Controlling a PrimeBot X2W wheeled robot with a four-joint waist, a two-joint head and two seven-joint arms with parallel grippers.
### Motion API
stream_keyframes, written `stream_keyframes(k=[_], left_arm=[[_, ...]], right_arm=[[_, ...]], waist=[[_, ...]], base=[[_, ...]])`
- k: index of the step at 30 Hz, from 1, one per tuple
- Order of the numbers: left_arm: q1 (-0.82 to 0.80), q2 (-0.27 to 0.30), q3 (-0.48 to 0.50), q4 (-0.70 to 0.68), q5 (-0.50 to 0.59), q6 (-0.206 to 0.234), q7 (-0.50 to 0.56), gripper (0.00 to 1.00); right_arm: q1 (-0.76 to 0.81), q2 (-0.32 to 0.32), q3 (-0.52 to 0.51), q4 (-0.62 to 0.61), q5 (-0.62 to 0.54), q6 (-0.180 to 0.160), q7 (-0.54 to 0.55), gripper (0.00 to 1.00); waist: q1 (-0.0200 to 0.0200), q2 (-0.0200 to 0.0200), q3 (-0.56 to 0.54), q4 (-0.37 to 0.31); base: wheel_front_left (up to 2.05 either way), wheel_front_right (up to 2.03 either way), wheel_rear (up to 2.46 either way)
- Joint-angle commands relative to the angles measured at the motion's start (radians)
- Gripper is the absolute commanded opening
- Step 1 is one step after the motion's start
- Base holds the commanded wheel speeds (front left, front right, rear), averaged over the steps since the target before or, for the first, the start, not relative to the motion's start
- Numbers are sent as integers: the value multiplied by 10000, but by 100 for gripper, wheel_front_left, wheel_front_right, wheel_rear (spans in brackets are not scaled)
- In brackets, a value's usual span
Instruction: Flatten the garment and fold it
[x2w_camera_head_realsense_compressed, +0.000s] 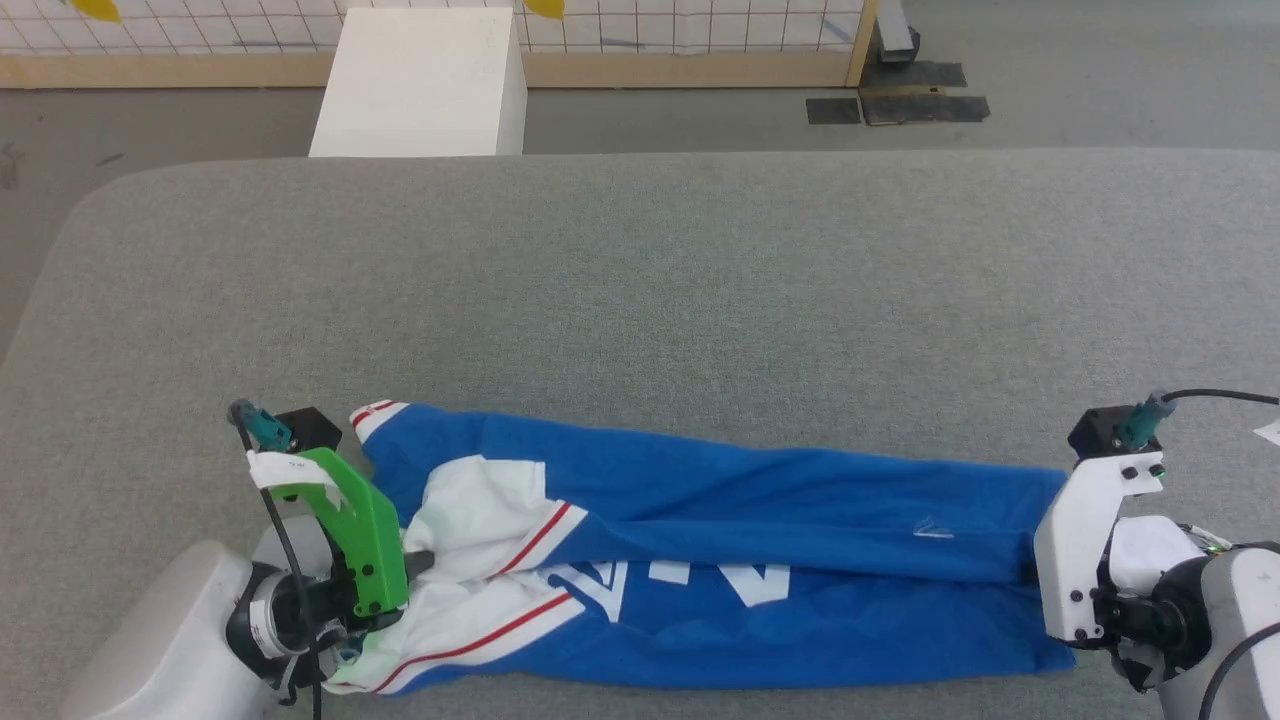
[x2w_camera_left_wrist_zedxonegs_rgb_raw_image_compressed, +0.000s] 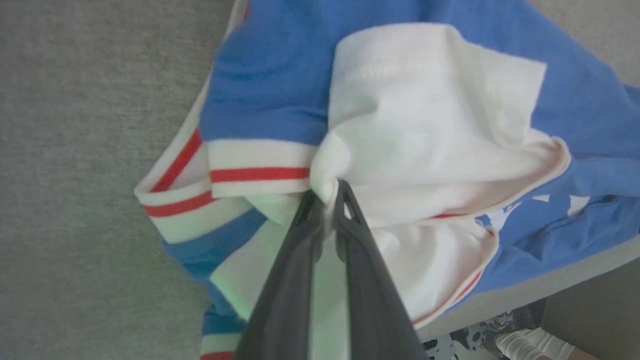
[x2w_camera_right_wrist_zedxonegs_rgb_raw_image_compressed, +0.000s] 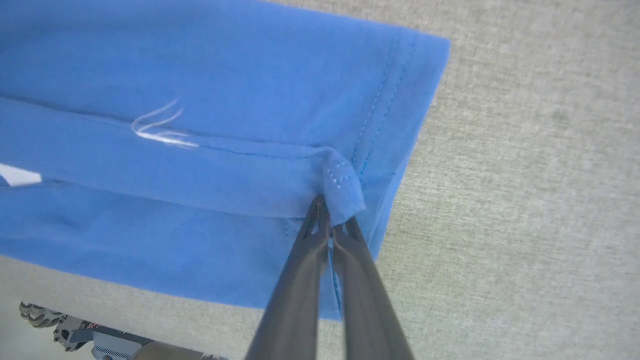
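L hand (x2w_camera_left_wrist_zedxonegs_rgb_raw_image_compressed: 327, 200): pinching white cloth of garment (x2w_camera_head_realsense_compressed: 760, 495) | R hand (x2w_camera_right_wrist_zedxonegs_rgb_raw_image_compressed: 331, 212): pinching blue hem corner | garment bunched lengthwise btwn both hands on worktop (x2w_camera_head_realsense_compressed: 640, 280)

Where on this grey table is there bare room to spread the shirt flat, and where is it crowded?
Free: the wide stretch of table between the garment and the far edge. Crowded: the near edge, where the left claw and right claw pinch the garment's two ends.
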Motion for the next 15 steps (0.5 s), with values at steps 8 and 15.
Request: stream_keyframes(k=[8, 15], left_arm=[[37, 1, 47, 256, -90, 234, 27, 100], [-210, 189, 129, -143, -88, 465, 275, 100]], right_arm=[[-2, -17, 30, 420, 137, -13, -286, 100], [-180, -132, -184, 242, 472, -13, -419, 100]], waist=[[1, 0, -206, -55], [1, 0, -799, -66]], base=[[0, 0, 0], [0, 0, 0]])
